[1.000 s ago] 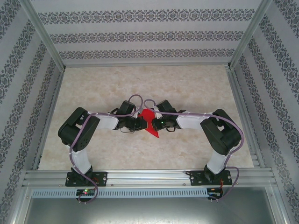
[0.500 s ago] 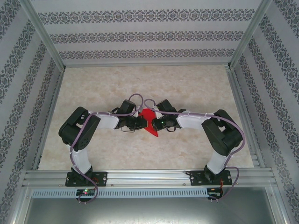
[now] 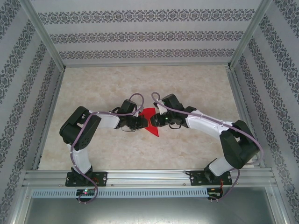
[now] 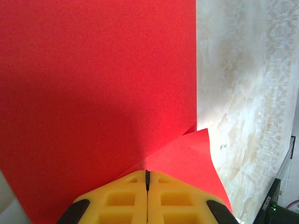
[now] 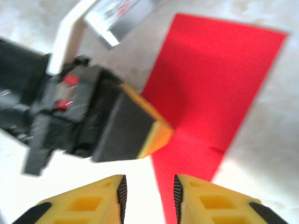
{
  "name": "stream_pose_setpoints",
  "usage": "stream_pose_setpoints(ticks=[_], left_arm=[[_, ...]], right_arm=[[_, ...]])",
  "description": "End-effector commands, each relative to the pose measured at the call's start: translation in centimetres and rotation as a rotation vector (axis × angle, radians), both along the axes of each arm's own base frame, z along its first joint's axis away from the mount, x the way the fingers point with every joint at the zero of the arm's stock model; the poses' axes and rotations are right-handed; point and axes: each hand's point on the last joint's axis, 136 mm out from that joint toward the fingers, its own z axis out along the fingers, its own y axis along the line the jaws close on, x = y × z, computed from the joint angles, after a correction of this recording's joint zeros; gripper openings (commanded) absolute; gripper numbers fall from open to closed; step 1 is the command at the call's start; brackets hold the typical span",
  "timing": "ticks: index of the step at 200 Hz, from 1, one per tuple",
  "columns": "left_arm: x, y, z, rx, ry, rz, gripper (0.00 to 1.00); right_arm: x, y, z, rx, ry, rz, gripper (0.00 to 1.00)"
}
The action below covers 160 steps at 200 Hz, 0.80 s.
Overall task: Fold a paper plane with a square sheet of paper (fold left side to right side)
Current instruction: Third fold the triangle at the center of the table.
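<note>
Paper (image 3: pixel 152 127) long axis runs far-to-near, tip pointing near-side (slightly right). Left gripper (image 4: pixel 147 177) closed at its edge; right gripper (image 5: pixel 149 189) jaws apart, empty.

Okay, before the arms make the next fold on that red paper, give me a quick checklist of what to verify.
1. Left gripper shut, tips against the red sheet: ok.
2. Sheet actually pinched rather than just pressed: cannot tell.
3. Right gripper open, nothing between its fingers: ok.
4. Sheet lying flat on the table: not ok, a flap appears raised beside the left gripper.
5. Creased edges lined up: cannot tell, the right wrist view is blurred.
</note>
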Motion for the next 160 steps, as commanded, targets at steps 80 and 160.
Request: stream_pose_setpoints(ticks=[80, 160], left_arm=[[-1.3, 0.9, -3.4, 0.127, 0.047, -0.02, 0.08], [-1.2, 0.8, -3.2, 0.127, 0.044, -0.024, 0.08]], right_arm=[[-4.3, 1.9, -5.3, 0.022, 0.262, 0.047, 0.31], [-3.8, 0.7, -5.2, 0.042, 0.275, 0.012, 0.24]])
